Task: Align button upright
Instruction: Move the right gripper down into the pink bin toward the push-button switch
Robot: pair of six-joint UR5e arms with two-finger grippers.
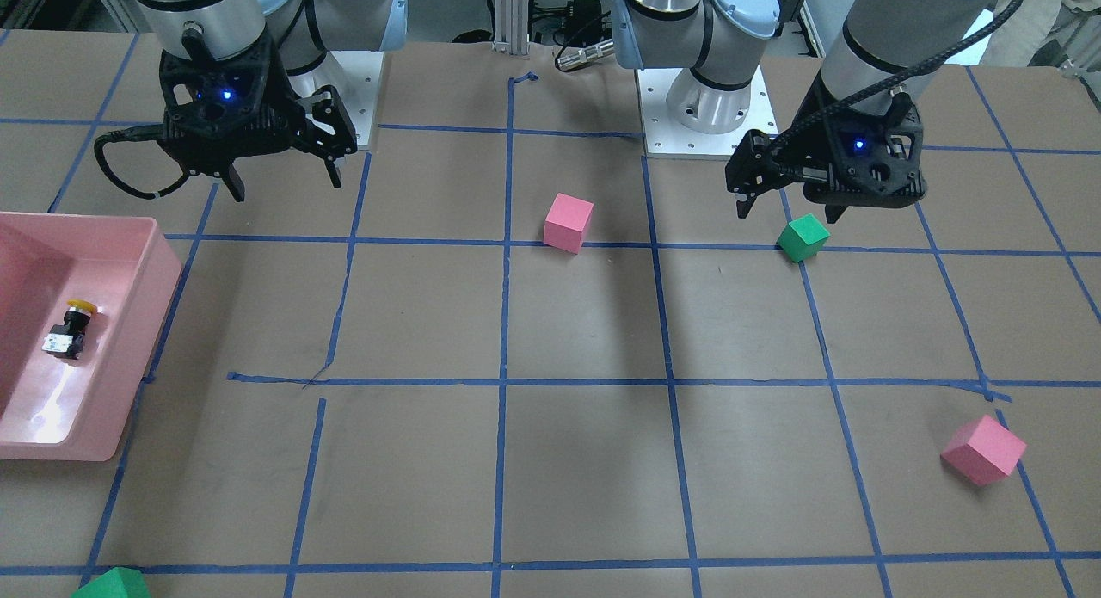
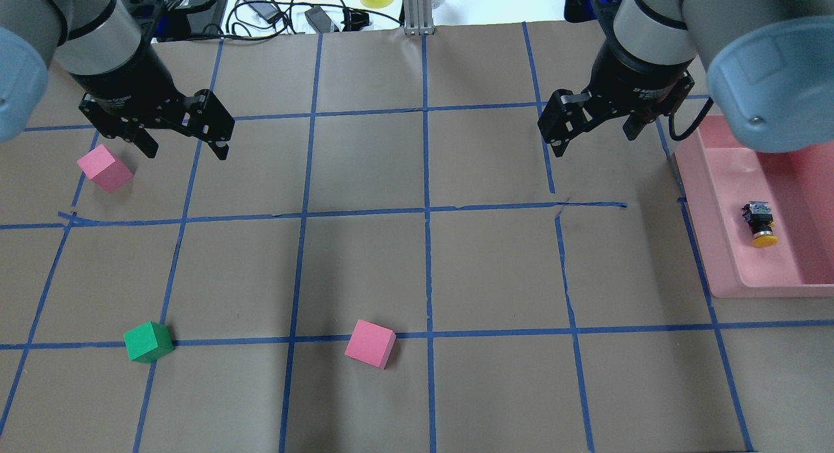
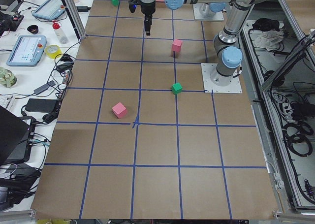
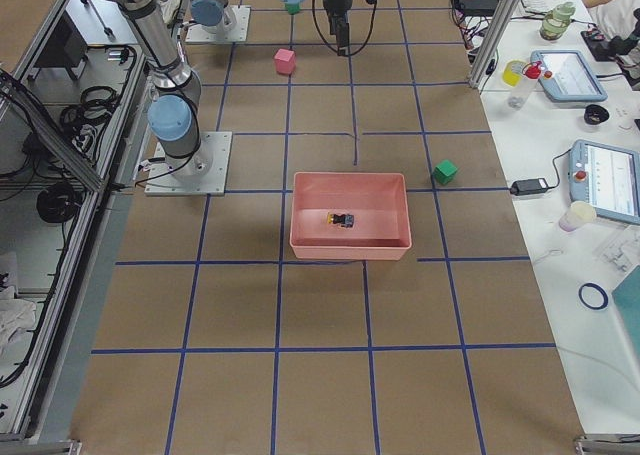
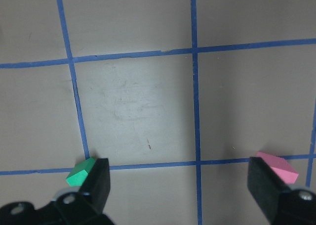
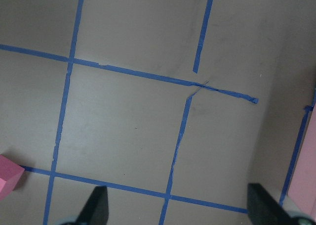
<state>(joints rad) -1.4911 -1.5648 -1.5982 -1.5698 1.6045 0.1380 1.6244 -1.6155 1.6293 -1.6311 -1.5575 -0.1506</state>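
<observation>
The button (image 2: 759, 223) lies on its side on the floor of the pink tray (image 2: 717, 257). In the overhead view it is at about 4 o'clock from the right gripper (image 2: 594, 140), with its yellow cap turned toward 6 o'clock and its whitish base toward 12. Both grippers hang above the table (image 2: 423, 277) with jaws spread wide and nothing held. The left gripper (image 2: 187, 152) is well apart from the tray.

The step in hand is judged to be the reach, which seems best given to the right arm. The black body should probably be pinched across its width, between cap and base. The wrist can then be turned until the cap faces up, and the base set flat before release. The tray wall at 9 o'clock of the button should be cleared on the descent.

The button is shown in neither wrist view. Only tape lines and cube corners (image 5: 81, 171) are seen there, with a sliver of pink rim in the right one. The whole tray is seen only from the right-end camera; overhead it is cropped.
</observation>
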